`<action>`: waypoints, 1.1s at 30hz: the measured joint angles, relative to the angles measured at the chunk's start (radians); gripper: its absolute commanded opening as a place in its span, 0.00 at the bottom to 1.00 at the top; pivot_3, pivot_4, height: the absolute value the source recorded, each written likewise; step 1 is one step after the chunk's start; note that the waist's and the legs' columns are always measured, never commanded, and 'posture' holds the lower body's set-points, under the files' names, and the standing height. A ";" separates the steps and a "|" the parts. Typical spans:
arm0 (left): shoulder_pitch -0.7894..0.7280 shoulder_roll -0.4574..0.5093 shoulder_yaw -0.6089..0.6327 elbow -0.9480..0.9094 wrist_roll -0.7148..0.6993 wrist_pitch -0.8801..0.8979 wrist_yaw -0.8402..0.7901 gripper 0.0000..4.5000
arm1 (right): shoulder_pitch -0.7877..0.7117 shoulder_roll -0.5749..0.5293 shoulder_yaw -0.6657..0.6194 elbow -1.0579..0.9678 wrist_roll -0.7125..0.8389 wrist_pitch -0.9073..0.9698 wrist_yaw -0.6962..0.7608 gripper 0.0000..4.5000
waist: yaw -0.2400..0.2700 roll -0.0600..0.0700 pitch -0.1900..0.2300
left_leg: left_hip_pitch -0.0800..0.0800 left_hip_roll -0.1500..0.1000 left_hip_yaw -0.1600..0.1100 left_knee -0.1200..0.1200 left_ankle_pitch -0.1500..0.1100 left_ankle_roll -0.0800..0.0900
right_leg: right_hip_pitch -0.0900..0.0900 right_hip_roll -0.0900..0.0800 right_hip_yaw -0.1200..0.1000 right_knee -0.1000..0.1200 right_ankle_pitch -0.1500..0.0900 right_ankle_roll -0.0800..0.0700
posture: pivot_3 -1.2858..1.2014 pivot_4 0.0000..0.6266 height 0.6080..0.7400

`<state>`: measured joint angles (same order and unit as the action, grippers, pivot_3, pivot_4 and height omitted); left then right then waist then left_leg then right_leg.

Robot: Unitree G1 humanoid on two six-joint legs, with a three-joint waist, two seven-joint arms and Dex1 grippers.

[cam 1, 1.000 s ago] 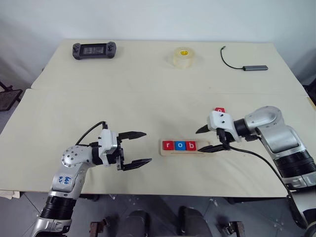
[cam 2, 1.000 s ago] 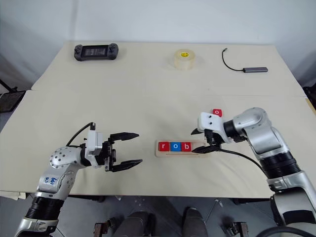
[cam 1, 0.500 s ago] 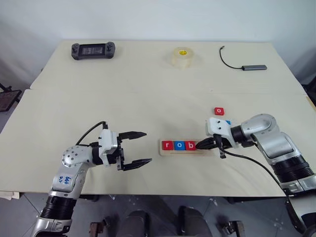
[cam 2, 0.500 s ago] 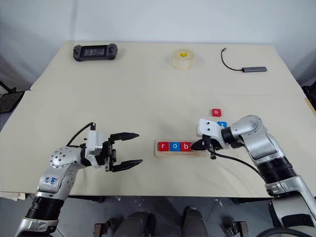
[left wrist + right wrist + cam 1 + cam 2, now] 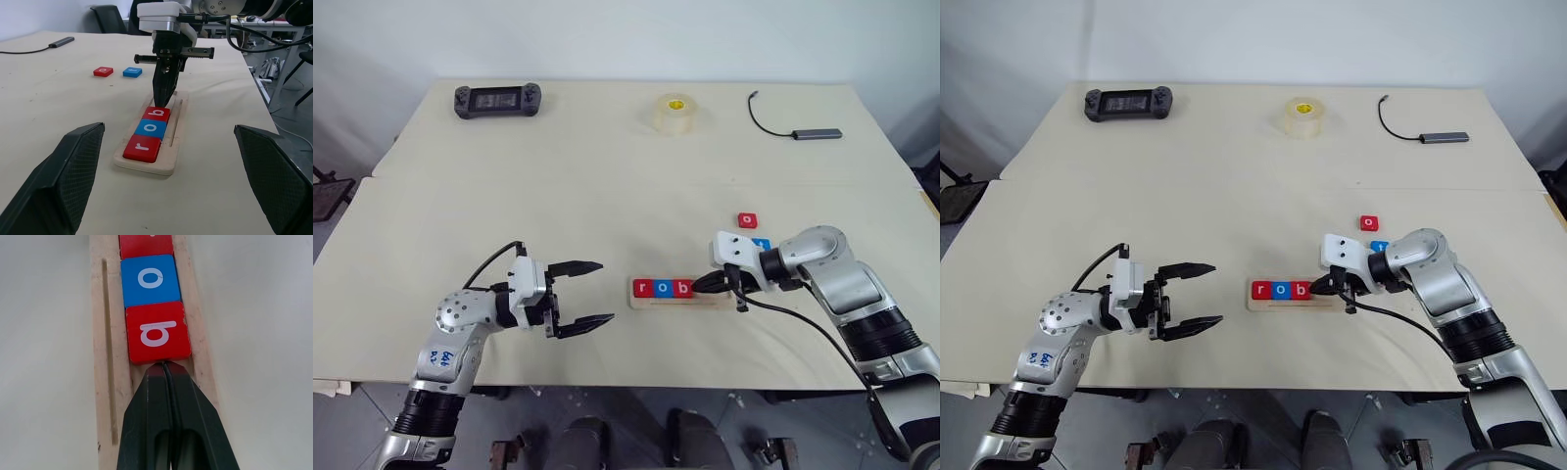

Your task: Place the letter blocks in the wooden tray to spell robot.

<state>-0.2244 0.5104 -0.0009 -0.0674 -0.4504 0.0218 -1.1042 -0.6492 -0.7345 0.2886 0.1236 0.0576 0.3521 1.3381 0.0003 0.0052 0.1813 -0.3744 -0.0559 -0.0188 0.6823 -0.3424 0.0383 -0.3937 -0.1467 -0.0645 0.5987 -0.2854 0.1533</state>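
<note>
So the tray (image 5: 679, 291) lies crosswise before me with r, o, b (image 5: 157, 332) seated. My right gripper (image 5: 165, 369), pinched shut and empty, noses the b's free edge along the tray's length. Loose red o (image 5: 748, 220) and blue tile (image 5: 132, 72) sit just beyond it; left gripper (image 5: 587, 295) hangs open, farther off.

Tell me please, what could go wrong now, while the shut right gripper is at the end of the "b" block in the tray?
1. The right gripper, shut, has its tips in the wooden tray against the red b block; pushing too hard might shift the tray or crowd the blue o block.
2. The loose red block and loose blue block lie near the right arm; a careless withdrawal could knock them.
</note>
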 measured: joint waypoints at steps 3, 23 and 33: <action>0.000 0.000 -0.001 -0.001 0.000 0.000 0.000 1.00 | 0.025 -0.023 -0.030 -0.015 0.003 0.018 -0.028 0.08 | 0.002 0.000 0.000 | 0.000 0.000 0.000 0.000 0.000 0.000 | 0.000 0.000 0.000 0.000 0.000 0.000 | 0.52 0.24 1.00; -0.043 -0.001 -0.003 0.049 0.000 -0.001 -0.011 1.00 | 0.861 0.189 -0.868 -0.319 0.288 -0.170 -0.451 1.00 | 0.021 0.000 0.000 | 0.003 0.000 0.003 -0.001 0.000 0.000 | 0.002 0.001 0.003 0.002 0.000 0.000 | 0.52 0.24 1.00; -0.048 -0.002 -0.003 0.051 0.000 0.001 -0.011 1.00 | 0.852 0.213 -0.841 -0.291 0.308 -0.220 -0.559 1.00 | 0.016 0.001 -0.001 | 0.005 0.000 0.003 -0.001 0.000 0.000 | 0.001 0.001 0.006 0.002 0.000 0.000 | 0.52 0.24 1.00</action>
<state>-0.2719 0.5088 -0.0044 -0.0166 -0.4500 0.0231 -1.1151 0.2028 -0.5216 -0.5526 -0.1676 0.3660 0.1319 0.7796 0.0163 0.0066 0.1806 -0.3698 -0.0556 -0.0153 0.6818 -0.3424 0.0386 -0.3923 -0.1459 -0.0588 0.6010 -0.2854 0.1533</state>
